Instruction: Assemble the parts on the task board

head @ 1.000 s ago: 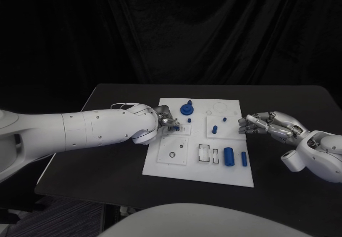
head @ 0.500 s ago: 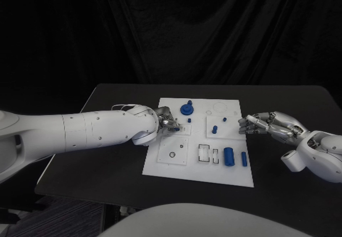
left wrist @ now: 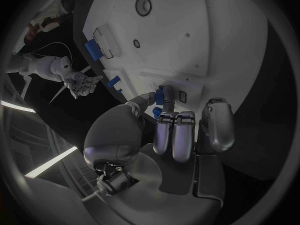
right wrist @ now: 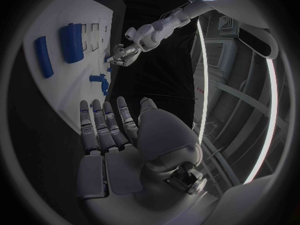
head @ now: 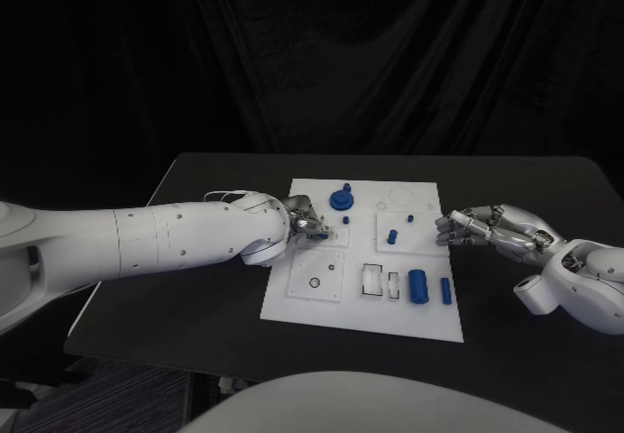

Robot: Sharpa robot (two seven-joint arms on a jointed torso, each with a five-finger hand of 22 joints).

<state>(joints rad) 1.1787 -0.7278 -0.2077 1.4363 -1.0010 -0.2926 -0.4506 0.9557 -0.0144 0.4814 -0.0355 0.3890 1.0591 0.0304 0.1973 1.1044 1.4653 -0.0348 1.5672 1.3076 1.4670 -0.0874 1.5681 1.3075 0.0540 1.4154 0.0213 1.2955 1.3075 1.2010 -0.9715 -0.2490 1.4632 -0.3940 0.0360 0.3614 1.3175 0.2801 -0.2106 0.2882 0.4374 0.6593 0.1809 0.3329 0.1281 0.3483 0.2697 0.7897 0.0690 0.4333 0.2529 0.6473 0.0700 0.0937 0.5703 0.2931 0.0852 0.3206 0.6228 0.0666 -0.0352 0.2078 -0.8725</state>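
Nearest the robot, on the front part of the task board (head: 293, 302), lie a thick blue cylinder (head: 417, 284) and a thin blue rod (head: 445, 290) beside it, w/ rectangular slots to their left. Mid-board, the left hand (head: 305, 225) pinches a small blue part (left wrist: 160, 96) betw. thumb and fingertips, over the board. Just off the board's right edge hovers the right hand (head: 471, 225), fingers loosely spread, holding nothing. Farther back stands a blue knob piece (head: 342, 198). Black surface (head: 195, 307) carries the board.
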